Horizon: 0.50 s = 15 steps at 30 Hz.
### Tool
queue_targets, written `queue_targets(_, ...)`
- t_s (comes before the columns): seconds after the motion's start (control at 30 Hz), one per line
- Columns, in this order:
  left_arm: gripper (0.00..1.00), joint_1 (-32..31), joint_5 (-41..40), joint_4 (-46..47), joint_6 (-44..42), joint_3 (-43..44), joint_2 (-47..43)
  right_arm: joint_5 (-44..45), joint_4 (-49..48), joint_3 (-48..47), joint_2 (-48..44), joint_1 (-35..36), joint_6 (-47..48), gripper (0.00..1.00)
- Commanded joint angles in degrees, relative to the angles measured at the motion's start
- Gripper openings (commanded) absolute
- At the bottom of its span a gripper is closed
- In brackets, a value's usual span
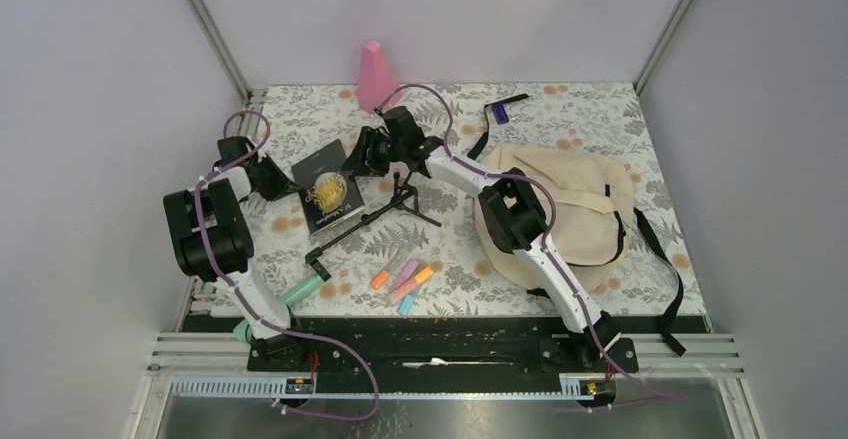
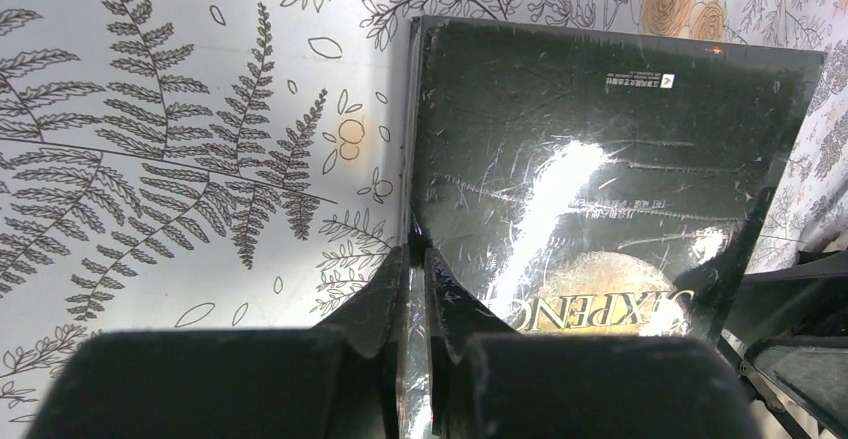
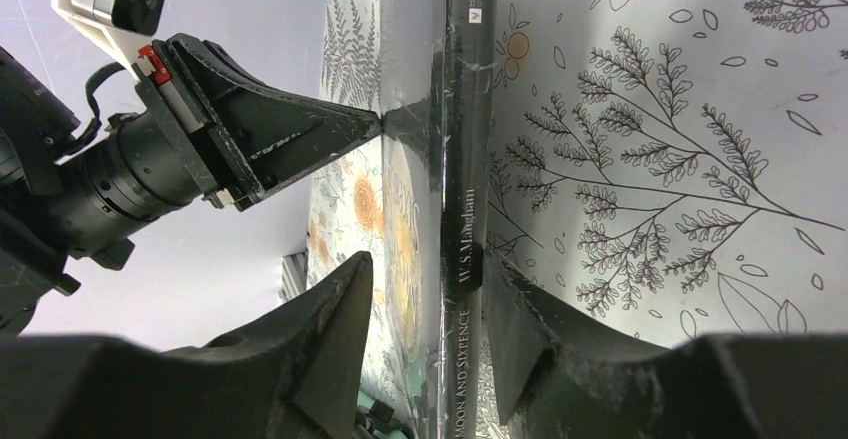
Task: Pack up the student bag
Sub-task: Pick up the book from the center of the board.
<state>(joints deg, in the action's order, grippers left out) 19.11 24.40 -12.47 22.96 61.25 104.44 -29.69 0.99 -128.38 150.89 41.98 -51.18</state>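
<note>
A black book (image 1: 326, 197) with a gold disc on its cover is lifted at one side off the floral table, left of centre. My left gripper (image 1: 290, 181) is shut on the book's (image 2: 600, 179) left edge, which is pinched between the left gripper's (image 2: 415, 279) fingers. My right gripper (image 1: 358, 159) reaches in from the other side. In the right wrist view the right gripper's (image 3: 428, 259) jaws straddle the book's spine (image 3: 462, 159); one finger is against it and the other stands off the cover. The beige student bag (image 1: 570, 209) lies at the right, apart from both grippers.
A pink cone-shaped object (image 1: 376, 74) stands at the back. A black folding stand (image 1: 380, 214) lies by the book, with several highlighters (image 1: 402, 279) in front of it. A mint bottle (image 1: 300, 289) lies near the left arm's base. A purple item (image 1: 497, 112) sits behind the bag.
</note>
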Motion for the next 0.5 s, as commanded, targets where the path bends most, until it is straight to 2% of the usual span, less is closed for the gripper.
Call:
queue_targets(0.0, 0.00, -3.60, 17.68, 0.05, 3.58, -0.57, 0.07, -7.78, -7.14, -3.37, -0.94, 3.64, 1.01, 0.49)
queue_targets(0.13, 0.00, -3.56, 18.65, 0.74, 3.82, -0.78, -0.04, -9.42, -6.84, -4.91, 0.01, 3.63, 2.58, 0.43)
queue_targets(0.3, 0.00, -3.56, 19.12, 1.36, 3.93, -0.93, -0.10, -10.27, -3.85, -7.41, 0.69, 3.64, 5.09, 0.30)
queue_targets(0.47, 0.00, -3.56, 19.38, 1.30, 3.85, -0.63, -0.07, -8.22, -2.87, -5.06, -1.60, 3.63, 7.38, 0.03)
